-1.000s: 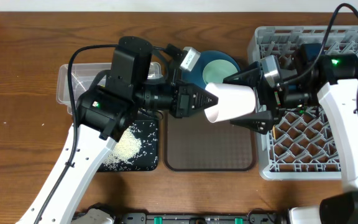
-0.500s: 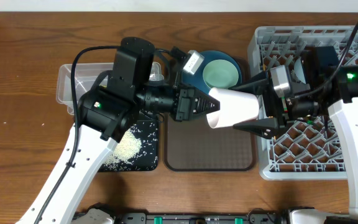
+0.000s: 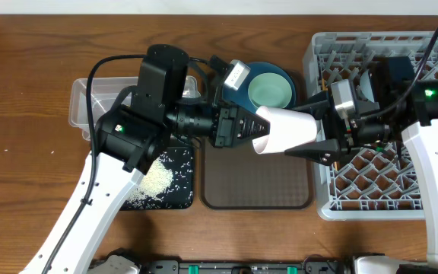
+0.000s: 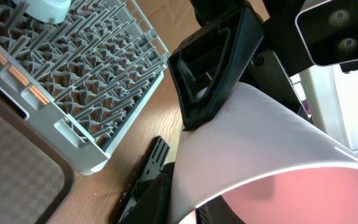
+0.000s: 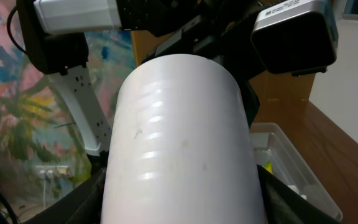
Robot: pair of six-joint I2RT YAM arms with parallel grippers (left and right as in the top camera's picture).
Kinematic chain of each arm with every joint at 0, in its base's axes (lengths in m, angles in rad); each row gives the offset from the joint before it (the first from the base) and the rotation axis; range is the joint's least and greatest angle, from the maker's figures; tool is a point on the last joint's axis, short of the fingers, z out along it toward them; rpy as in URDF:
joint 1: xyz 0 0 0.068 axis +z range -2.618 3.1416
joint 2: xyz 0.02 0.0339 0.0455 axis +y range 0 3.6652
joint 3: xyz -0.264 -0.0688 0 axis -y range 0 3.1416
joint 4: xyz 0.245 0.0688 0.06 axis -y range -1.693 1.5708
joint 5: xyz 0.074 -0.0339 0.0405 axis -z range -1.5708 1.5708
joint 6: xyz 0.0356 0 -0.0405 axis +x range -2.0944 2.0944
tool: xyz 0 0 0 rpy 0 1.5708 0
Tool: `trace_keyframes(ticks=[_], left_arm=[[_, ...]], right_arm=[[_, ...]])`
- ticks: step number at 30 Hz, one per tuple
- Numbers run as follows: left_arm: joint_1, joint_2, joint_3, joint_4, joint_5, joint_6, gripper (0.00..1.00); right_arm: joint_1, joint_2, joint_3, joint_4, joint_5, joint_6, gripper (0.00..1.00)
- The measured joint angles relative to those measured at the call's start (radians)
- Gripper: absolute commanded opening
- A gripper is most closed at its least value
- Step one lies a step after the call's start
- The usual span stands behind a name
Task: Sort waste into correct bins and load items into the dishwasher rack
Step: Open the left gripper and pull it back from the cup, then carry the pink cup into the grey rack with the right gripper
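I hold the pale pink cup [image 3: 284, 131] on its side between my two grippers, over the brown tray [image 3: 257, 183]. My right gripper [image 3: 293, 131] is closed against the cup's sides. My left gripper [image 3: 248, 126] sits at the rim, and I cannot tell whether it is pinching the wall or only beside it.

I judge the job roughly half done. Back behind my left gripper, rice [image 3: 157, 181] lies on the black tray [image 3: 187, 199], and a greenish scrap [image 5: 267, 167] shows in the clear tub [image 3: 82, 106]. The dishwasher rack [image 3: 371, 183], just behind my right gripper, carries what looks like the small light blue bowl [image 4: 45, 7].

Left to load are this cup and, just beyond it, the dark blue bowl [image 3: 243, 97] with the mint green bowl [image 3: 268, 87] inside. I see chopsticks in the rack.
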Motion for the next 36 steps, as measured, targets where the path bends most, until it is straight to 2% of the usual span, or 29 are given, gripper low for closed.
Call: trace_keyframes(ticks=[3,9,17,22,27,30,36], left_arm=[[0.000,0.000,0.000,0.003,0.006,0.001,0.28],[0.023,0.000,0.000,0.020,-0.002,-0.003,0.29],[0.223,0.001,0.000,0.016,-0.003,-0.020,0.34],[0.309,0.001,0.000,-0.037,-0.017,-0.024,0.34],[0.314,0.001,0.000,-0.091,-0.017,-0.026,0.34],[0.314,0.001,0.000,-0.100,-0.017,-0.026,0.35],[0.314,0.001,0.000,-0.125,-0.018,-0.026,0.36]], right_arm=[[0.000,0.000,0.000,0.000,0.006,0.000,0.46],[0.000,0.000,0.000,-0.001,0.037,0.000,0.41],[-0.003,0.001,0.000,0.003,0.136,0.020,0.33],[-0.035,0.001,0.000,0.064,0.203,0.111,0.30],[-0.092,0.001,0.000,0.212,0.253,0.313,0.30],[-0.120,0.001,0.000,0.341,0.311,0.489,0.29],[-0.143,0.001,0.000,0.504,0.654,0.947,0.26]])
